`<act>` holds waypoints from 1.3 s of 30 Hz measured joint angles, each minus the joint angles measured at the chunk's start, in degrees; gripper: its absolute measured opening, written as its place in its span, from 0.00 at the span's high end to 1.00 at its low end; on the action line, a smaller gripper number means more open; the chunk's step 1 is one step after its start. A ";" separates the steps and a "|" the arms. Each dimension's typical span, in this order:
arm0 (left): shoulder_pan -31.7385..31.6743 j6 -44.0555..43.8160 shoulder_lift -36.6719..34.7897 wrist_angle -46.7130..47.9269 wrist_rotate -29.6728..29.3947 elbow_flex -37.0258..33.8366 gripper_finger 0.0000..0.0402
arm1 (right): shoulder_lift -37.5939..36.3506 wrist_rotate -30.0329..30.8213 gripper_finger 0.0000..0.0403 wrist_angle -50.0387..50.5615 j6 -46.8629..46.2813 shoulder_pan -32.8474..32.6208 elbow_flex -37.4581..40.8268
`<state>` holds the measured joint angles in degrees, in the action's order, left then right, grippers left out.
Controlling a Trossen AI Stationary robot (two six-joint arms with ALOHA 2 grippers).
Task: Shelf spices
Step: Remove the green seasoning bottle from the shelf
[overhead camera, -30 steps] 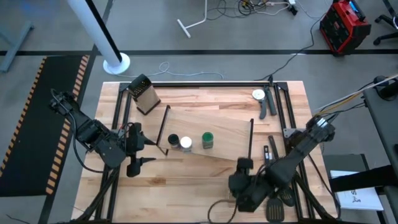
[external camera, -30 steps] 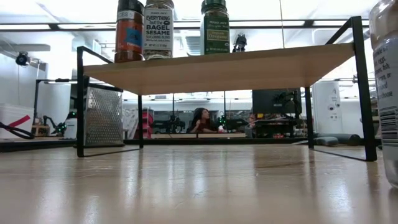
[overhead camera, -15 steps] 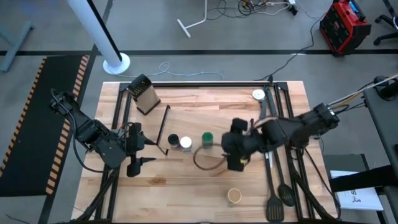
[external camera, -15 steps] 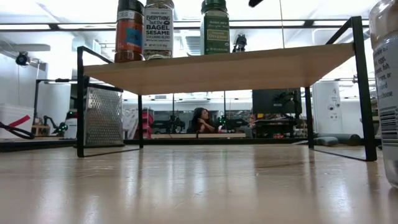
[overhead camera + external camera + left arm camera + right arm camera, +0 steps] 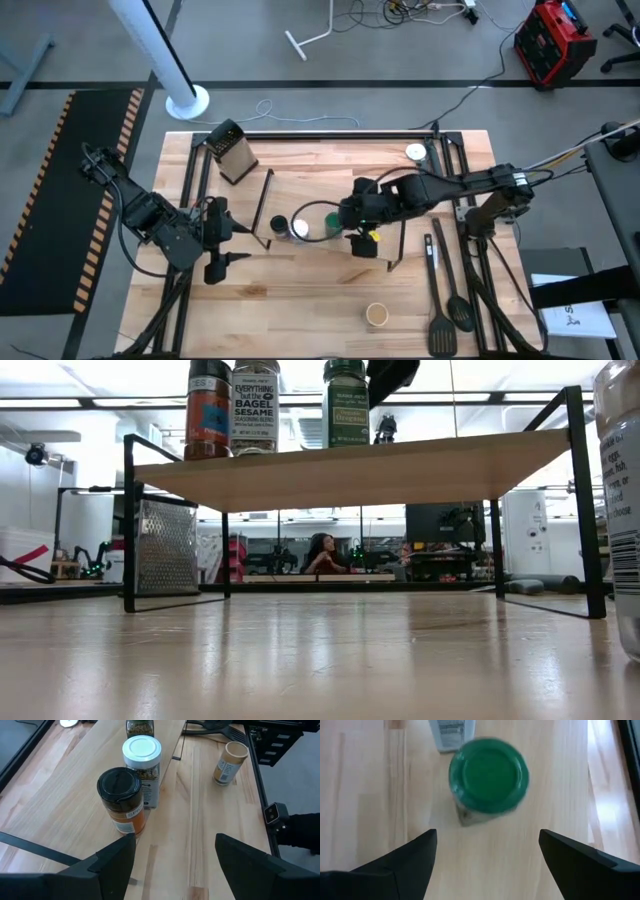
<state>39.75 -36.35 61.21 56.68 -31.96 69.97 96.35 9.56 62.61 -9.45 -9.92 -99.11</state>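
Shelf (image 5: 350, 468): white-lid jar (image 5: 255, 408) reads "EVERYTHING BAGEL SESAME". Right pincer (image 5: 487, 855) wide above green-lid jar (image 5: 488, 776); left pincer (image 5: 172, 860) wide.

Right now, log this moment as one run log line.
right gripper: open, over green-lidded jar on shelf | left gripper: open, waiting at shelf's left end | tan-lidded jar: on table, unshelved

The shelf (image 5: 330, 205) was pale, matt wood on thin black metal ends. The table (image 5: 300, 300) was glossier wood. The box grater (image 5: 167, 548) was perforated metal.
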 joint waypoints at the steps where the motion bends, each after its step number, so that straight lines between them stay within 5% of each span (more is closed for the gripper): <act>1: 0.00 -0.09 0.00 -0.01 0.01 0.00 0.34 | 0.26 -0.95 0.19 -0.95 0.47 0.28 0.00; 25: 0.00 -0.28 0.00 -0.08 -0.29 0.00 0.34 | 2.24 -4.62 0.20 -10.45 6.25 3.27 0.00; 39: 0.00 -0.43 0.00 -0.08 -0.53 0.00 0.34 | 4.19 -5.82 0.47 -10.57 6.58 3.83 -0.01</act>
<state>39.75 -36.78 61.21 56.60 -32.49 69.97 100.54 3.74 52.04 -2.86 -6.09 -99.12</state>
